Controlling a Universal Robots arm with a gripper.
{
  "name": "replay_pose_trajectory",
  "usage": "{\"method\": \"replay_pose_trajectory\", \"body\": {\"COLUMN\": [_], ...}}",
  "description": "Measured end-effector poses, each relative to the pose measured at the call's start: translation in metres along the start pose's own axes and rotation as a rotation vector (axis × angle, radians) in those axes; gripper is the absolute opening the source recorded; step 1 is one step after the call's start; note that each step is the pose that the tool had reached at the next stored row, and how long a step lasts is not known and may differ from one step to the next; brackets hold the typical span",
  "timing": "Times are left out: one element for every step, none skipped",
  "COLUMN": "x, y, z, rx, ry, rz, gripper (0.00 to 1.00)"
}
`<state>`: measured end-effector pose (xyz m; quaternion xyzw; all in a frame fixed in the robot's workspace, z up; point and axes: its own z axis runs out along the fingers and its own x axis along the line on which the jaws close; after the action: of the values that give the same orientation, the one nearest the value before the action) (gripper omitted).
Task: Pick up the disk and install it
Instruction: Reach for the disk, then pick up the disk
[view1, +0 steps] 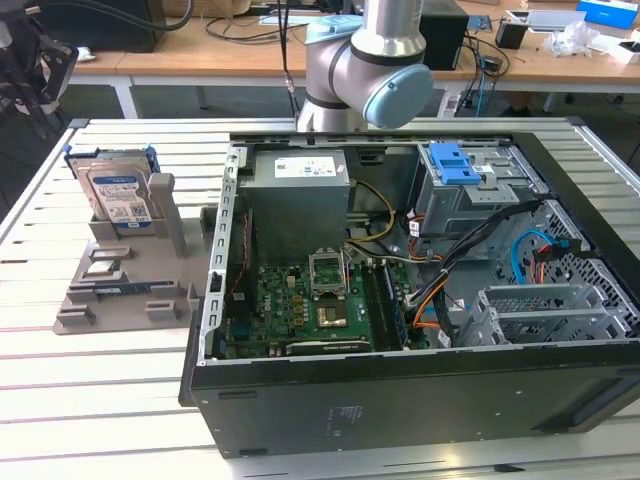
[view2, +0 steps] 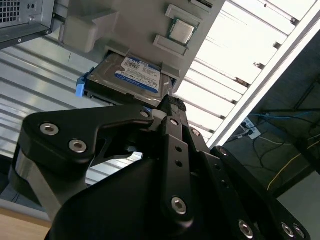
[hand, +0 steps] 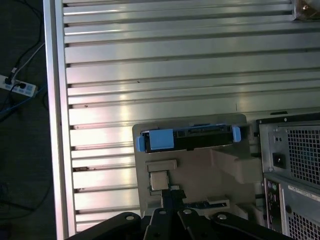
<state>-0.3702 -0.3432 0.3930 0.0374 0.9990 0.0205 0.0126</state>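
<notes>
Black linkage of the gripper (hand: 167, 192) lies closest to the lens in both wrist views (view2: 172, 104). In the first wrist view its two fingertips meet at the centre line, closed with nothing between them. The gripper is clear of the disk and does not touch it.

The flat silver metal hard disk (view1: 118, 195) with blue plastic side rails stands on edge in a slot of a grey plastic holder fixture (view1: 120, 290). Its white-and-blue label faces the exterior camera. In the second wrist view the disk (view2: 140, 75) shows the same label, and in the first wrist view the disk (hand: 190, 140) shows its blue-railed edge. A small square silver processor chip (hand: 159, 181) sits in a recess of the same holder.

The holder rests on a slatted aluminium table (view1: 130, 400), at the exterior view's left of an open black computer case (view1: 400, 400). Inside the case are a green motherboard (view1: 310, 300), a large grey power-supply box (view1: 300, 200) and a grey drive cage with a blue latch (view1: 455, 165). The grey robot arm (view1: 370, 60) stands beyond the case.
</notes>
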Motion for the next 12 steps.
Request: {"method": "replay_pose_trajectory", "body": {"x": [0.0,0.0,0.0,0.0,0.0,0.0,0.0,0.0,0.0001,0.0001,0.0001,0.0], "y": [0.0,0.0001,0.0001,0.0001,0.0001,0.0001,0.0002,0.0002,0.0002,0.0003,0.0002,0.0002], "z": [0.0,0.0,0.0,0.0,0.0,0.0,0.0,0.0,0.0,0.0,0.0,0.0], "rx": [0.0,0.0,0.0,0.0,0.0,0.0,0.0,-0.0002,-0.0006,-0.001,-0.0014,-0.0018], "ry": [0.0,0.0,0.0001,0.0,0.0001,0.0,0.0001,0.0005,0.001,0.0017,0.0026,0.0033], "rz": [0.0,0.0,0.0,0.0,0.0,0.0,0.0,-0.011,-0.025,-0.042,-0.061,-0.079], "gripper": [0.11,0.11,0.11,0.11,0.11,0.11,0.11,0.11,0.11,0.11,0.11,0.11]}}
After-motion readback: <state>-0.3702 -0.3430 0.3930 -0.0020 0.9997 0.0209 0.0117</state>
